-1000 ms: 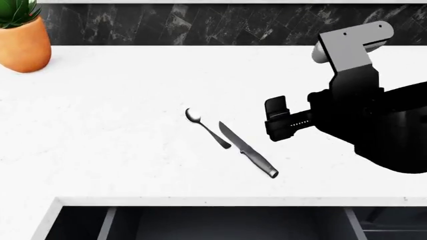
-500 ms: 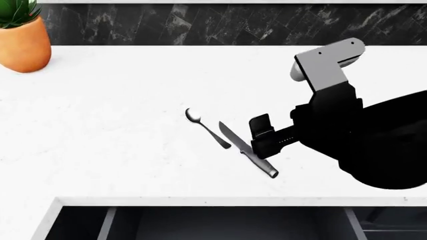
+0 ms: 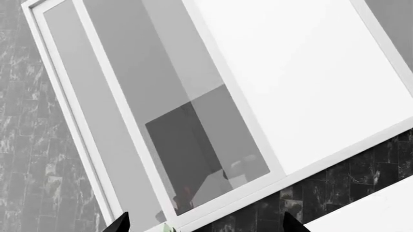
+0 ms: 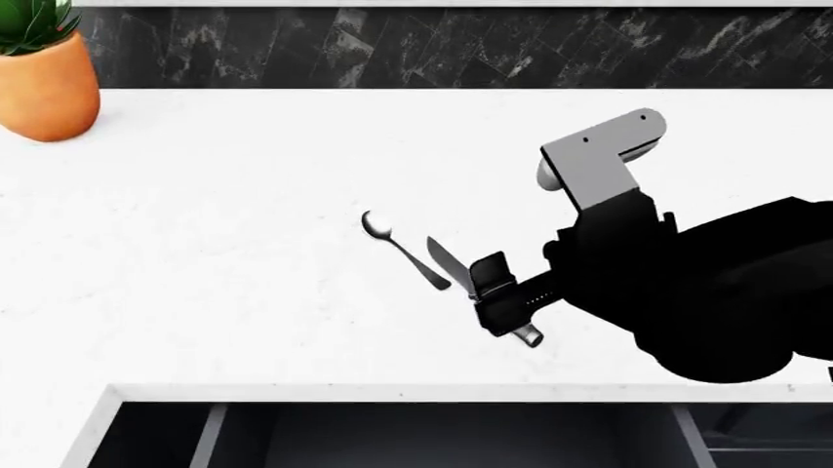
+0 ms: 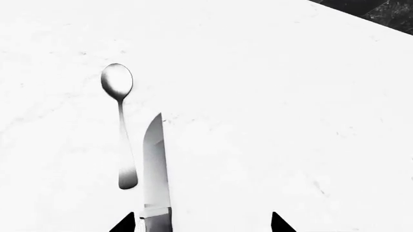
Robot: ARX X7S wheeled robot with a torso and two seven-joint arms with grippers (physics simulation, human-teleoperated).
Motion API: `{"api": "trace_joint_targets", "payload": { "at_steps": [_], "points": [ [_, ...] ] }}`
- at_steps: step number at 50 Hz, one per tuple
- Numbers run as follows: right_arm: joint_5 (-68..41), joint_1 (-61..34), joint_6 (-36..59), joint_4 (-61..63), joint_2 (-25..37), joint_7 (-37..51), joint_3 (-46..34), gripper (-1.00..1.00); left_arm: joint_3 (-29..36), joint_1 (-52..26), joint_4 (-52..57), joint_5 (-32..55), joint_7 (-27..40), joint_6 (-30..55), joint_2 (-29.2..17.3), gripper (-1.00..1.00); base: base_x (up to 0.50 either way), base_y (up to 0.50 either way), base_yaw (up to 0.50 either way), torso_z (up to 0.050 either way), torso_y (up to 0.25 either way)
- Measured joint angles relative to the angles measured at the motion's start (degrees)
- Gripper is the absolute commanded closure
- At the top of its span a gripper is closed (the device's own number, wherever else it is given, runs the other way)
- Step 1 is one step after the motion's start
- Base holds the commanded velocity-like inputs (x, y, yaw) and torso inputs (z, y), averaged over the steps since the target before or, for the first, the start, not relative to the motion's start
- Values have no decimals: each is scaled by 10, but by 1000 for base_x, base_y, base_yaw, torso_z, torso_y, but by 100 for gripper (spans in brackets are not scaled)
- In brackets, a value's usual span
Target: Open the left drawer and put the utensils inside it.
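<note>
Hovering over the knife (image 5: pixel 154 169) handle, the right gripper (image 4: pixel 501 297) stands open, seemingly aligned along its length, the blade pointing away from the jaws.

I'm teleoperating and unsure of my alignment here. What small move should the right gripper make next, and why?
Probably lower the right gripper a little and close on the knife handle. The wrist view shows both fingertips open with the handle near one tip rather than centred, so nudging sideways first may help. The spoon lies close beside the blade, and the drawer is already open.
</note>
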State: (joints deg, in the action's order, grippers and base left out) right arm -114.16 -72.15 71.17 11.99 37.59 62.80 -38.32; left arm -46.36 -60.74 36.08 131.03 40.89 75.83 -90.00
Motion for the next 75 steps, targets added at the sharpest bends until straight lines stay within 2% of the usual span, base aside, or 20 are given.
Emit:
{"api": "trace_joint_targets", "payload": {
  "at_steps": [51,75],
  "points": [
    [89,63,-8,-13,-16,-87,-32,-100,7,-5,0,3,5,1,0,-100,0,0,0,0,0],
    [65,76,-31,-34,-12,-93,-24,-100,9,-8,0,1,3,2,0,-100,0,0,0,0,0]
  ]
}}
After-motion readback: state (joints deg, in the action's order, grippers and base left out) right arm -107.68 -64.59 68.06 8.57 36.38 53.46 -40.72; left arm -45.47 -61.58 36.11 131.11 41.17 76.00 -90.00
